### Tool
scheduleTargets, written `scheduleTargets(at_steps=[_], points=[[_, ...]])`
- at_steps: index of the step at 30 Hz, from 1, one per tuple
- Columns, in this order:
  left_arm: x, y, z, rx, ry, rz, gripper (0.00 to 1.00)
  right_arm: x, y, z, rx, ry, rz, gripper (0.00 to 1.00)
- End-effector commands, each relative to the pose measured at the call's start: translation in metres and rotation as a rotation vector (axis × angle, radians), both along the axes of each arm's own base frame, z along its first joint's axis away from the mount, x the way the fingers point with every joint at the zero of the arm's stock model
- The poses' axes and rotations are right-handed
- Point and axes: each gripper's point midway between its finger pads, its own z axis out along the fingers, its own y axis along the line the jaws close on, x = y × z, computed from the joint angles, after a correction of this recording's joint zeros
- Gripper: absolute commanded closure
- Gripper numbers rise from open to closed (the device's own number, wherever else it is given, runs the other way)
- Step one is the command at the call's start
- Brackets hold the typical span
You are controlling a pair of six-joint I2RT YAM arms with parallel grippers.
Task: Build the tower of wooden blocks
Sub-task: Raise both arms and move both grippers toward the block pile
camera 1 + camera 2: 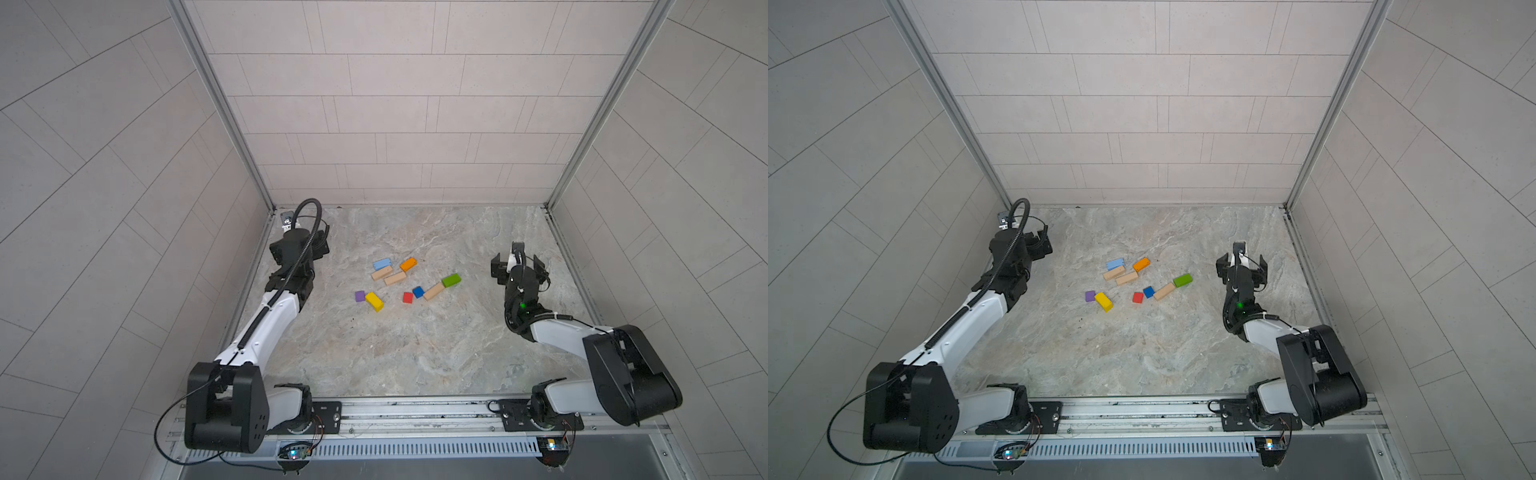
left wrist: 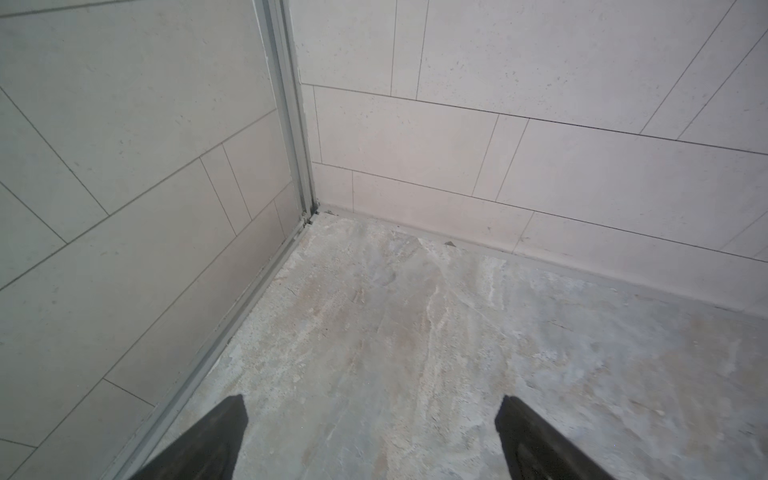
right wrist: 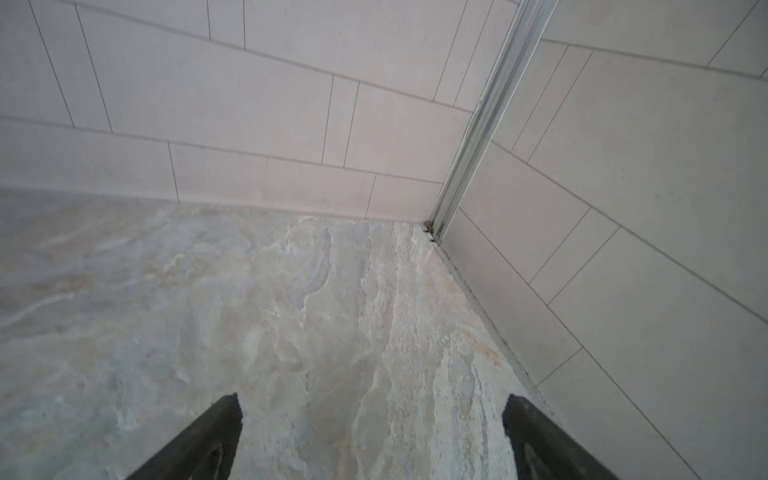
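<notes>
The wood blocks lie loose on the marble floor [image 1: 415, 353] in both top views, and no tower is in view. At the back are a light-blue brick [image 1: 382, 263], an orange brick [image 1: 408, 264] and two tan bars [image 1: 382, 273]. A green brick [image 1: 451, 280], a third tan bar [image 1: 433, 291], a blue cube [image 1: 418, 292] and a red cube [image 1: 408, 297] sit to the right. A purple cube [image 1: 360, 296] and a yellow brick [image 1: 374, 301] lie to the left. My left gripper [image 2: 370, 415] and right gripper [image 3: 372, 399] are both open and empty, well off to the sides of the blocks.
Tiled walls close in the floor on the left, back and right, with metal corner posts [image 1: 224, 104]. The left gripper [image 1: 301, 245] faces the back left corner and the right gripper [image 1: 518, 266] faces the back right one. A metal rail [image 1: 415, 411] carries both arm bases in front.
</notes>
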Motion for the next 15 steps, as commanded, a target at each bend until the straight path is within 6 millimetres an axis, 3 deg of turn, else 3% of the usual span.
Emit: scheduleTargets(at_steps=[1,9,12,15], points=[[-0.016,-0.016,-0.023,-0.13,0.177,-0.038,0.0,0.0,0.004,-0.01,-0.001,0.142,-0.002,0.0],[-0.025,-0.054,-0.032,-0.336,0.354,-0.138,0.0,0.012,0.041,0.028,0.123,0.35,0.037,0.0],[-0.034,-0.068,-0.036,-0.36,0.394,-0.185,0.0,0.002,0.064,0.028,0.193,0.48,0.116,0.01],[-0.046,-0.083,-0.039,-0.373,0.439,-0.267,0.0,-0.013,0.074,0.027,0.255,0.535,0.143,0.01]])
